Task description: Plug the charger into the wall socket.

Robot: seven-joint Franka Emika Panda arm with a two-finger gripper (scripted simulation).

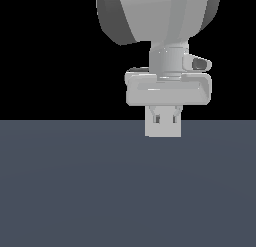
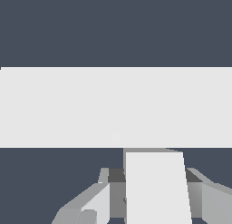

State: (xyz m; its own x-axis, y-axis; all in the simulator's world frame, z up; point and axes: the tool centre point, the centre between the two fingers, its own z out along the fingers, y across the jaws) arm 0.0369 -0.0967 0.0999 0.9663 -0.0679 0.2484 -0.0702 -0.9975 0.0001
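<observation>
In the wrist view my gripper point(image 2: 152, 182) is shut on the charger point(image 2: 156, 191), a small plain white block held between the two fingers point(image 2: 97, 202). Right beyond the block is the wall socket point(image 2: 54, 105), a wide light-grey plate with a faint dot point(image 2: 116, 137) near its lower edge. The block's far end meets the plate's edge in the picture; whether they touch I cannot tell. In the exterior view the gripper point(image 1: 165, 118) hangs low in front of the square socket plate point(image 1: 163, 130). The charger does not stand out there.
A dark blue-grey floor point(image 1: 75, 191) fills the lower half of the exterior view, with black background above. The arm's large grey link point(image 1: 160, 16) hangs over the gripper.
</observation>
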